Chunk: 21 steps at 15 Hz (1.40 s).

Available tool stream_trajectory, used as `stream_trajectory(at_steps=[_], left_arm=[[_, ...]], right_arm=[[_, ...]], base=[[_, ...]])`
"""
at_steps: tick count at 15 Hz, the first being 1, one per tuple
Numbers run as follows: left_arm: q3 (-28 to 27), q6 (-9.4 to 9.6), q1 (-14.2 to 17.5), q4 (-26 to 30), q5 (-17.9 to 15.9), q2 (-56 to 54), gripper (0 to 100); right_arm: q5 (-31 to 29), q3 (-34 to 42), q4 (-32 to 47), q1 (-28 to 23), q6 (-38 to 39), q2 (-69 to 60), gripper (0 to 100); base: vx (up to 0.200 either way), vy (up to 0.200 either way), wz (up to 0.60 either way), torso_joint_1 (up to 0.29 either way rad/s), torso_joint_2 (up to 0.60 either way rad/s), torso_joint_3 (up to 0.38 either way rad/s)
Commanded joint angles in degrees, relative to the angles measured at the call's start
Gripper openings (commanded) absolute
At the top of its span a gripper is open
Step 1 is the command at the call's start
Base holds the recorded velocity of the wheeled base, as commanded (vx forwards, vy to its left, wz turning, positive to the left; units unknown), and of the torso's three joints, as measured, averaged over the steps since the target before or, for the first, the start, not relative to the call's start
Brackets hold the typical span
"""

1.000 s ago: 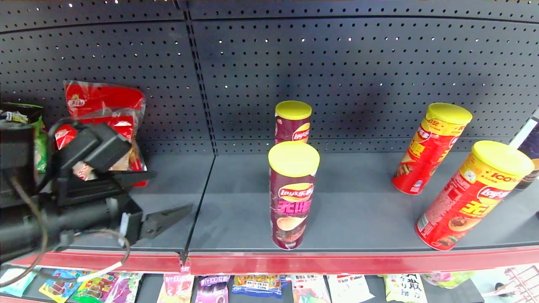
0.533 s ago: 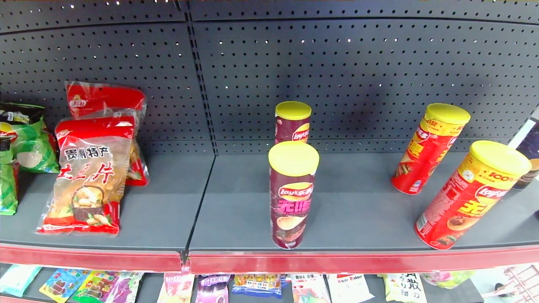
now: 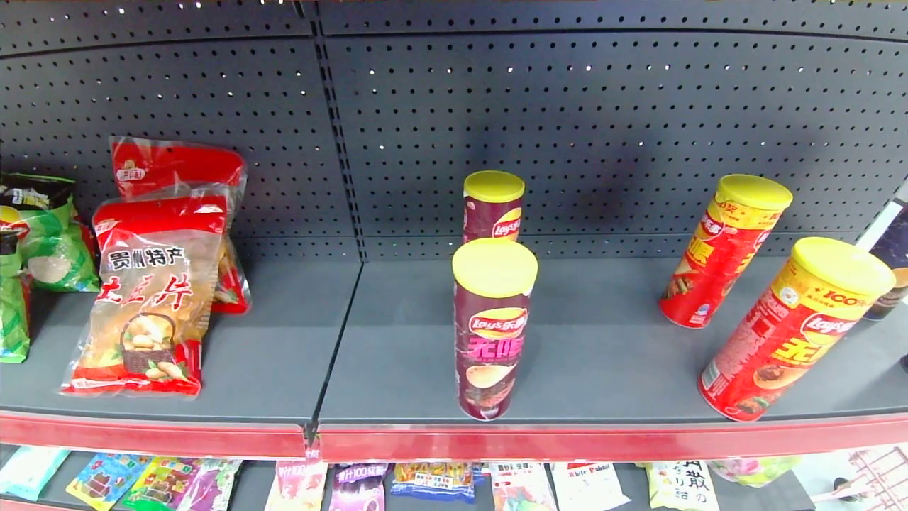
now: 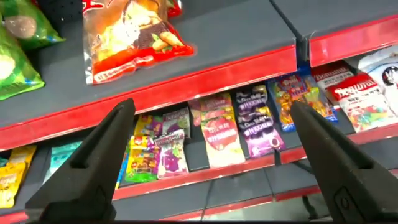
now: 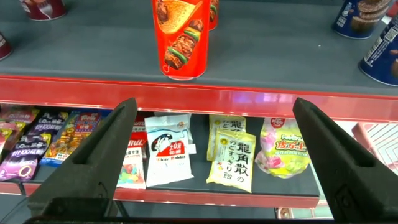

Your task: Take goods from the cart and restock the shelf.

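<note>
A red-and-clear bag of potato slices [image 3: 149,298] leans at the left of the grey shelf [image 3: 603,355], with a second red bag [image 3: 177,167] behind it. Two maroon chip cans [image 3: 493,326] stand one behind the other mid-shelf. Two red cans with yellow lids [image 3: 794,326] stand to the right. My left gripper [image 4: 208,155] hangs open and holds nothing, below and in front of the shelf's red edge [image 4: 186,81], with the potato bag [image 4: 130,31] above it. My right gripper [image 5: 208,162] is open too, in front of a red can [image 5: 180,37].
Green bags [image 3: 35,241] crowd the shelf's far left. A dark can [image 3: 890,284] stands at the far right. The lower shelf [image 5: 217,193] holds several small snack packets. Bare shelf floor lies between the potato bag and the maroon cans, and between those and the red cans.
My left arm, which stood open-fingered before the left shelf section a second ago, has drawn back out of the head view. The front potato bag it covered now shows. Nothing on the shelf moved in the last half second.
</note>
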Motion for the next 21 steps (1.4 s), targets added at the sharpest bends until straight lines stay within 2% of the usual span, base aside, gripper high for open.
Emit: stream_trajectory(at_steps=[1,3,5,7,11,21], left_arm=[[0.21,-0.01,0.01,0.01,0.04,-0.68,100],[0.3,0.08,0.01,0.01,0.04,-0.68,100],[0.83,1.4,0.01,-0.34,-0.22,-0.68,100],[1.27,1.75,0.01,-0.43,-0.49,-0.68,100],[3.11,2.01,0.01,-2.45,-0.58,-0.76,100],[3.2,2.19,0.01,-2.54,-0.58,-0.76,100]], right_arm=[[0.01,-0.02,-0.02,0.03,-0.04,0.09,100],[0.01,-0.02,-0.02,0.03,-0.04,0.09,100],[0.1,-0.02,-0.02,0.03,-0.04,0.09,100],[0.1,-0.02,-0.02,0.03,-0.04,0.09,100],[0.1,-0.02,-0.02,0.03,-0.04,0.09,100],[0.1,-0.02,-0.02,0.03,-0.04,0.09,100]], base=[[-0.2,0.0,0.0,0.002,0.01,0.002],[-0.1,0.0,0.0,0.009,0.0,0.001],[0.0,0.0,0.0,0.0,0.0,0.0],[0.0,0.0,0.0,0.0,0.0,0.0],[0.0,-0.2,0.0,0.0,0.0,0.001],[0.0,-0.2,0.0,0.007,0.0,0.001]])
